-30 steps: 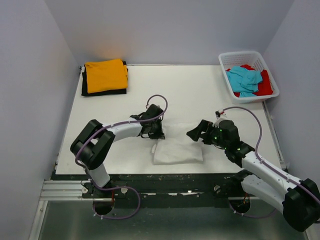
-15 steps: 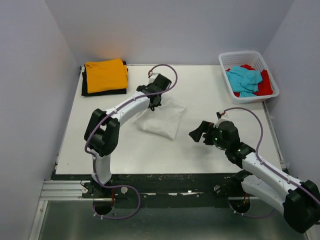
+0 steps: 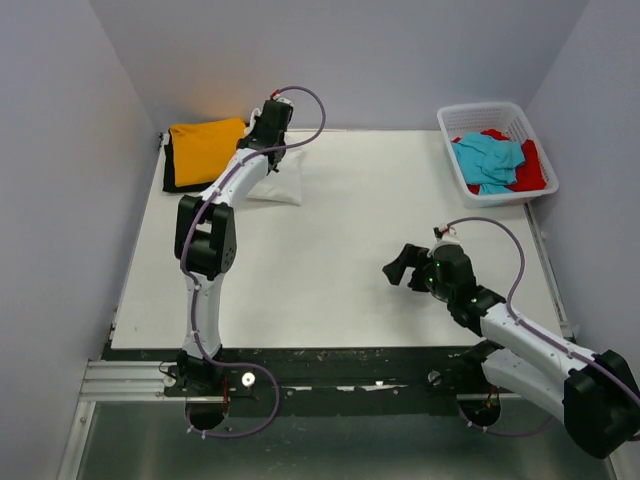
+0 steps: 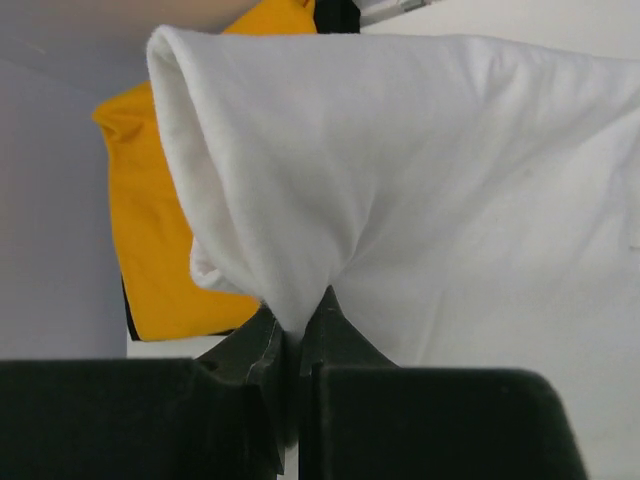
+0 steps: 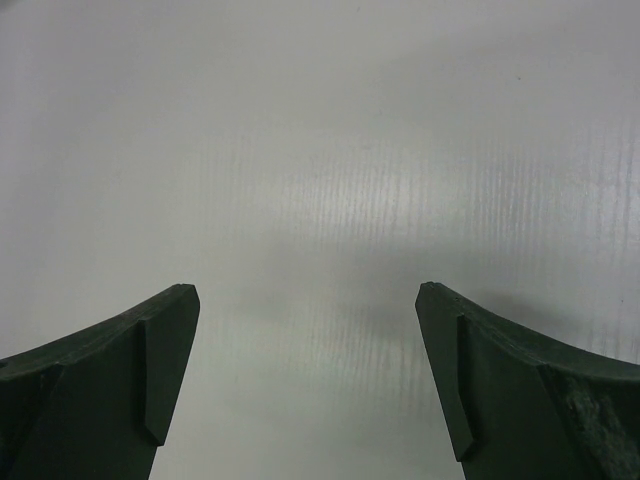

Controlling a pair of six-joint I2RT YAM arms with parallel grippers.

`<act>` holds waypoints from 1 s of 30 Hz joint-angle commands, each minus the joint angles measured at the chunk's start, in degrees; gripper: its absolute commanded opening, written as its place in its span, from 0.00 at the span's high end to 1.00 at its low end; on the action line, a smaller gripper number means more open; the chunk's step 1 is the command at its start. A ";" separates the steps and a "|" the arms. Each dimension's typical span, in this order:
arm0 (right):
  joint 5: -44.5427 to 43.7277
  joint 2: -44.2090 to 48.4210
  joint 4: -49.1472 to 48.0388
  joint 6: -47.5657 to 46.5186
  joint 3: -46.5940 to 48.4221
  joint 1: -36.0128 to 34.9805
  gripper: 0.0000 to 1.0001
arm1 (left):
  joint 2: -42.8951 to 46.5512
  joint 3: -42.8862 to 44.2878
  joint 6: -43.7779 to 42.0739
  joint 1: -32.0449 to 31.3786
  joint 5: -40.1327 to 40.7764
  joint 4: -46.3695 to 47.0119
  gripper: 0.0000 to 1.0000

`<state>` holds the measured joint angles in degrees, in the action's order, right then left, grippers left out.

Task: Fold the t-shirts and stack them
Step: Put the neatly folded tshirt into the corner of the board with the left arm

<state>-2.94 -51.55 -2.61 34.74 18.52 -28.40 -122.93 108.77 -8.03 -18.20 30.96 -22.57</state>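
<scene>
Item: folded white t-shirt (image 3: 278, 186), held at the table's 11 o'clock, just beside the orange t-shirt (image 3: 205, 150). Left gripper (image 4: 297, 322) was clenched on its fold. Right gripper (image 5: 305, 300) was released, empty, at 4 o'clock. The placement likely called for squaring over the orange toward 9 o'clock and lowering flat before letting go.

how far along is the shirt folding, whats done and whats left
Done: the orange t-shirt lies folded on the black t-shirt, far left. In hand: the left end effector is shut on the folded white t-shirt, beside that stack. Left: the turquoise t-shirt and red t-shirt sit crumpled in the basket. The right end effector is open.
</scene>
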 commanded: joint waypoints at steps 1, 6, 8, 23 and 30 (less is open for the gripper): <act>-1.30 -4.41 -2.70 -1.47 -0.29 0.01 0.00 | -2.21 8.27 -11.34 1.35 1.73 8.61 1.00; -1.74 -7.39 -2.83 -1.72 0.29 0.06 0.00 | 0.10 9.52 -12.43 2.92 2.74 11.46 1.00; -1.89 -7.68 -3.08 -1.74 0.22 0.02 0.00 | 1.61 9.70 -12.39 3.40 2.82 11.90 1.00; -2.14 -8.76 -3.55 -2.12 0.17 0.02 0.00 | 6.68 11.25 -7.00 5.14 1.62 9.65 1.00; -2.27 -9.90 -3.86 -2.12 0.28 0.02 0.00 | 3.38 11.74 -3.07 7.21 0.88 6.15 1.00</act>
<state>-3.42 -60.60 -5.04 33.36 18.52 -28.40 -118.52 118.08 -15.29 -12.84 32.49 -13.56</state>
